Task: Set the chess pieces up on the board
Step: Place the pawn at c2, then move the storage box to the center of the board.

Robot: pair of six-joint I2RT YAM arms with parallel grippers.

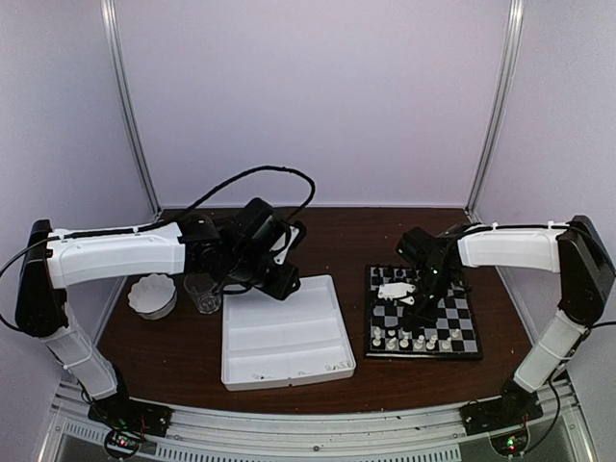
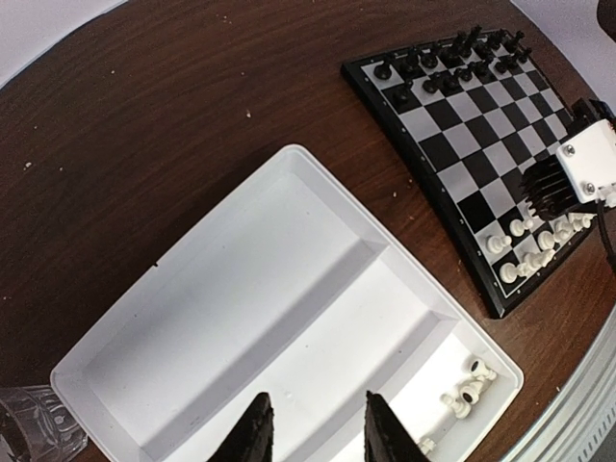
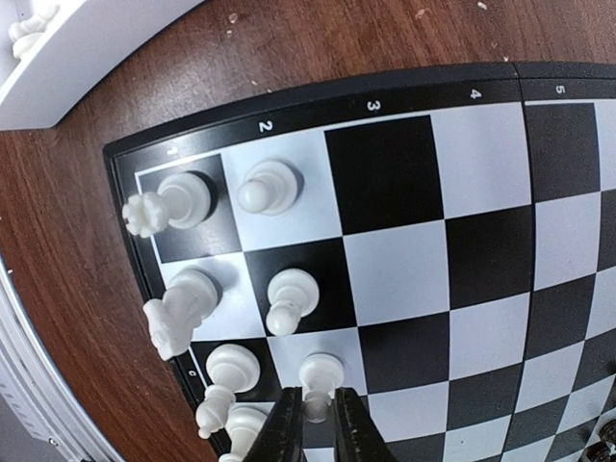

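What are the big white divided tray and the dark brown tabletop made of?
The white three-compartment tray looks like moulded plastic: smooth, matte, with rounded corners. The dark brown tabletop looks like wood or wood-grain laminate, going by its streaky grain; I cannot tell which.

The dark brown wooden table (image 1: 337, 241) carries four things; a white fluted bowl (image 1: 152, 295) sits near its left edge, with a clear glass (image 1: 203, 293) just beside it; the white three-compartment tray (image 1: 284, 332) lies mid-table; the board (image 1: 460, 310) lies to the right, apart from the tray; pale specks (image 2: 248, 114) dot the bare wood.
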